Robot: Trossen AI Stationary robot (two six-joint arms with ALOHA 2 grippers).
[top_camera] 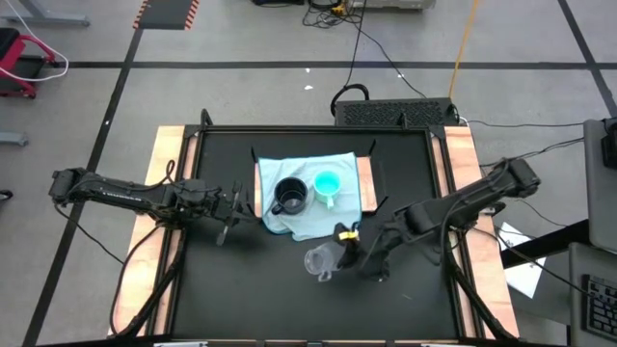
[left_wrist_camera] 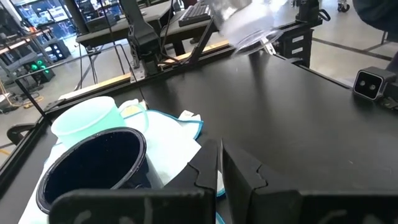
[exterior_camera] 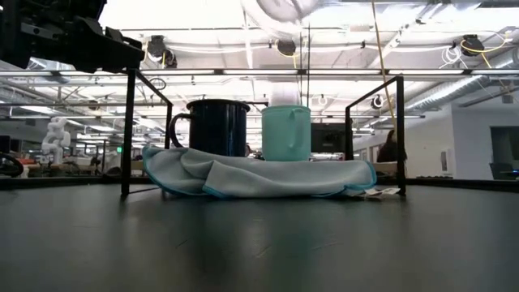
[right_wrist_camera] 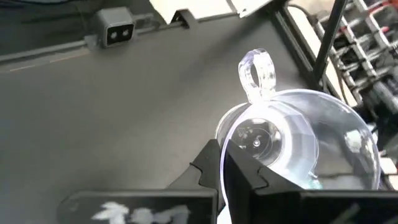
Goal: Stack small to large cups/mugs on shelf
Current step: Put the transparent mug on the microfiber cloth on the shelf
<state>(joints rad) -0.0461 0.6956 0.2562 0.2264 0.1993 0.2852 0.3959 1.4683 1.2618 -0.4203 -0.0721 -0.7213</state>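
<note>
- Clear cup [right_wrist_camera: 298,140]: see-through, with a small loop handle, tipped on its side, mouth facing the right wrist camera. It is held off the table in front of the shelf [top_camera: 367,183].
- Right claw [top_camera: 349,253]: fingers pinched together on the clear cup's rim.
- Black mug [top_camera: 290,196] and turquoise cup [top_camera: 328,183]: upright side by side on the pale blue cloth [top_camera: 307,224] over the shelf, beyond the right claw and apart from it.
- Left claw [top_camera: 237,205]: fingers pressed together, holding nothing, just beside the black mug.
- Black table [top_camera: 251,289]: bare below the held cup.
</note>
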